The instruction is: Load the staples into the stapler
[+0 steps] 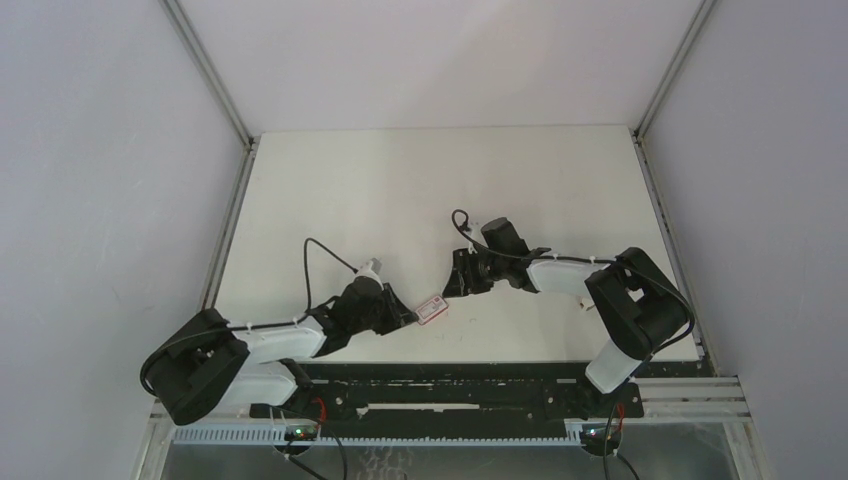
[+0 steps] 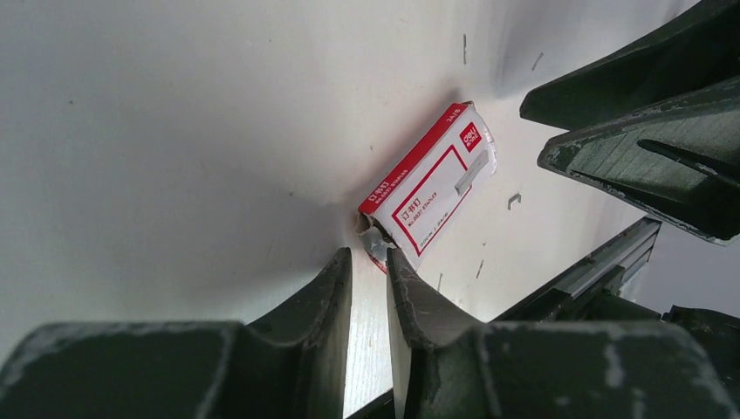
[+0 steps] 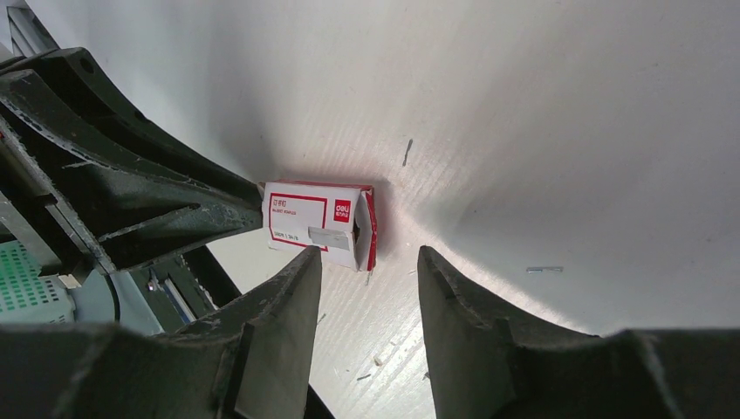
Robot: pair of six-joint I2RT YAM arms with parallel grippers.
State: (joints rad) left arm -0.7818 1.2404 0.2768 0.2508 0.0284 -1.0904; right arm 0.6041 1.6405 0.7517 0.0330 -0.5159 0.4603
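Red-and-white cardboard identifies the staple box [image 1: 432,308], which lies flat on the white table [image 1: 400,180] near its front edge, between the two arms. The left gripper [image 1: 408,318] reaches in low from the near left and its tips meet the box's nearer end. From the left wrist, its fingers [image 2: 336,288] stand close together with only a thin strip of table showing between them. The ragged end of the box [image 2: 432,188] sits right at that gap. Whether the fingers have actually pinched the cardboard cannot be told from here. The right gripper [image 1: 452,285] comes in from the far right, tilted down toward the box's other end. From the right wrist, its fingers [image 3: 288,305] are plainly apart and hold nothing. The box [image 3: 318,223] lies just beyond the tips, printed face up, with a picture of a staple strip on the label. The end bearing the brand mark points toward the right arm. A few loose staples [image 3: 544,269] are scattered on the table around the box, one [image 2: 514,201] just beside its long edge. Both arms are low over the table, and their tips sit at opposite ends of the box.
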